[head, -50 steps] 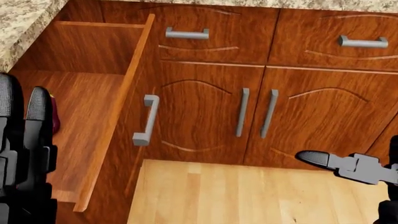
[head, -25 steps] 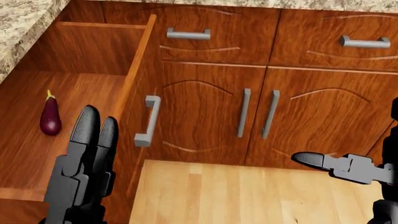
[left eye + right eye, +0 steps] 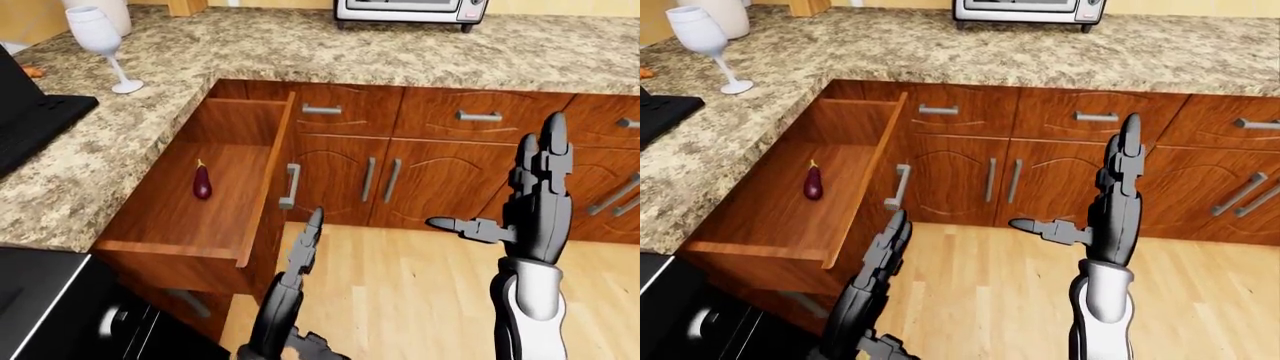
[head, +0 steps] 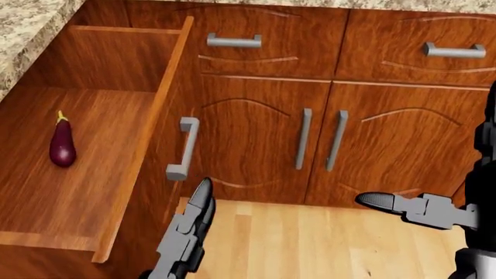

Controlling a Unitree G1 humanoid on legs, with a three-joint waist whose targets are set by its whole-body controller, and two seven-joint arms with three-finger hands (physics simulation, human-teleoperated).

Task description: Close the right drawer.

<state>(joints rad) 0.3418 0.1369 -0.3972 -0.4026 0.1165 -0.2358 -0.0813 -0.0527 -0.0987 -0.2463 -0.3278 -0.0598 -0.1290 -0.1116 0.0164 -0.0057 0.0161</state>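
Standing pulled far out under the granite counter's corner, the drawer (image 3: 180,217) holds one small eggplant (image 3: 202,182). It should slide stiffly on rails; I'd push flat on its front panel beside the grey handle (image 4: 183,149). Left hand (image 4: 188,229), fingers straight together, and right hand (image 3: 535,187), fingers extended with thumb out, grasp nothing.

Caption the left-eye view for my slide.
Open wooden drawer holding a small purple eggplant, both open hands, left hand hovering beside it and right hand well off to the right.

Left hand (image 3: 875,277) and right hand (image 3: 535,191): dark grey segmented three-finger units with black textured fingertip pads (image 4: 203,189); pale grey, rounded right forearm shell (image 3: 527,304).
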